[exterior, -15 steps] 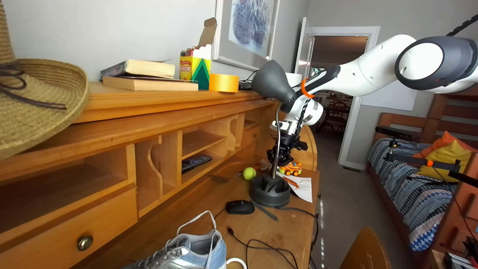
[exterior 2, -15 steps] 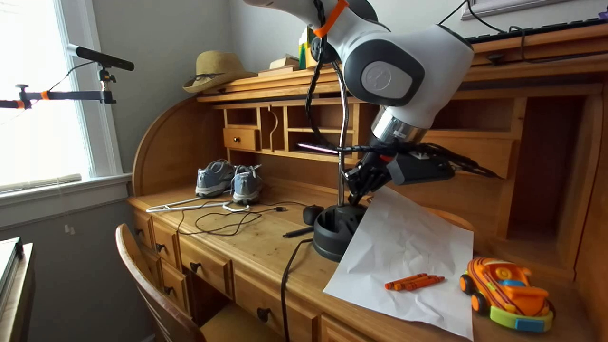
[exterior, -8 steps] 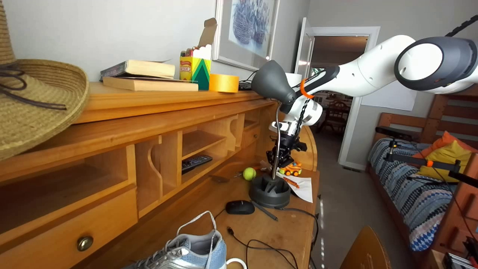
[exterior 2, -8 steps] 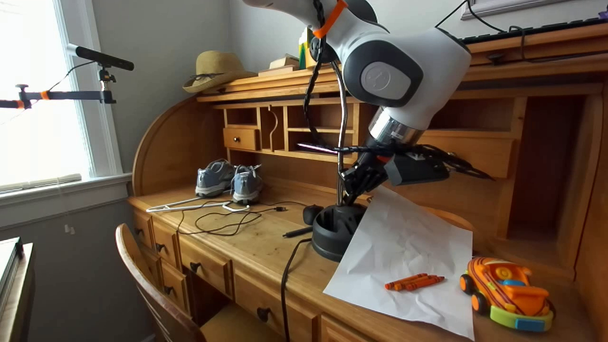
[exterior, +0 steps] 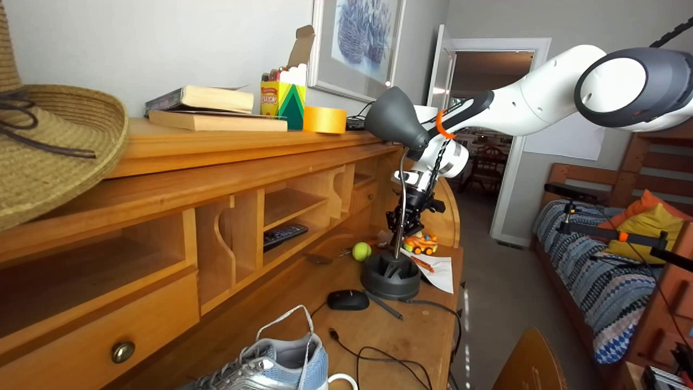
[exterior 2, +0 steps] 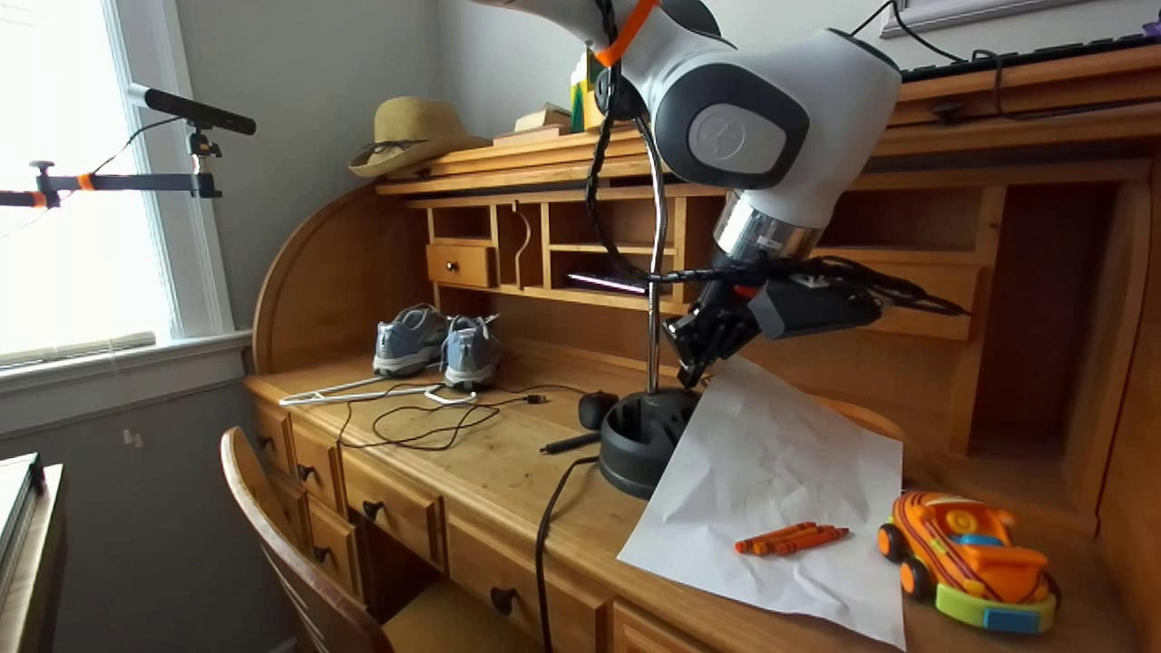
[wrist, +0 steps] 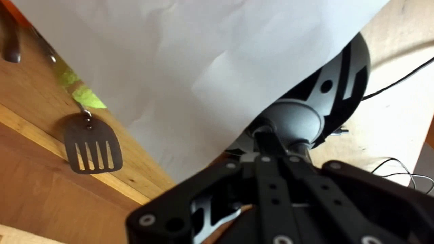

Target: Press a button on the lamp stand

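The lamp has a dark grey shade point(exterior: 397, 118), a chrome bendy stem point(exterior 2: 656, 272) and a round black base with open compartments point(exterior 2: 635, 449). The base also shows in the wrist view point(wrist: 325, 86), with a grey dome and a round ringed button-like spot point(wrist: 262, 128) on it. My gripper point(exterior 2: 691, 375) is shut and empty, tilted down just above the back of the base, beside the stem. In the wrist view its fingertips point(wrist: 269, 137) overlap the lower part of the ringed spot. In an exterior view the stem partly hides the gripper point(exterior: 411, 219).
White paper point(exterior 2: 780, 490) leans over the base edge, with orange crayons point(exterior 2: 794, 538) on it. A toy car point(exterior 2: 970, 558), tennis ball point(exterior: 361, 251), mouse point(exterior: 348, 300), cables point(exterior 2: 444, 426) and shoes point(exterior 2: 470, 349) lie on the desk. A spatula point(wrist: 93, 144) lies near the paper.
The gripper moved slightly down toward the base by half a second ago, and has since risen and backed off slightly from the stem. The lamp base shifted slightly and came back.
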Motion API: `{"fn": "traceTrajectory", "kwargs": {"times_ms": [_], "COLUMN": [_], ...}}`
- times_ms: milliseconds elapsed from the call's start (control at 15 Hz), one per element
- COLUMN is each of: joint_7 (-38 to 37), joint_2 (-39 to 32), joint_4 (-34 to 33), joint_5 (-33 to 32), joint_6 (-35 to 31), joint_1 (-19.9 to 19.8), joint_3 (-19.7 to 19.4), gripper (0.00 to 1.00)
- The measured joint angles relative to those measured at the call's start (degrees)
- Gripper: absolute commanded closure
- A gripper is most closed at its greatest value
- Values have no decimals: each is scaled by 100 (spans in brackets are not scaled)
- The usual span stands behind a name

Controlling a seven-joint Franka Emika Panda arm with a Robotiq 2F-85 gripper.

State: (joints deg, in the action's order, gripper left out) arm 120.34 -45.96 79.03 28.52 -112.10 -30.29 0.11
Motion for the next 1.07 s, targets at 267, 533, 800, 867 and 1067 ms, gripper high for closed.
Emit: {"fn": "traceTrajectory", "kwargs": {"times_ms": [267, 533, 800, 867, 1067], "joint_7": [-114, -972, -1965, -2209, -2964], "joint_2": [191, 619, 1375, 1594, 2247], "joint_4": [109, 438, 1068, 1256, 1848], "joint_5": [4, 4, -35, -116, -479], "joint_6": [-126, -196, -366, -366, -368], "joint_1": [3, 115, 202, 248, 420], "joint_3": [-3, -142, -377, -476, -771], "gripper": [100, 72, 44, 36, 14]}}
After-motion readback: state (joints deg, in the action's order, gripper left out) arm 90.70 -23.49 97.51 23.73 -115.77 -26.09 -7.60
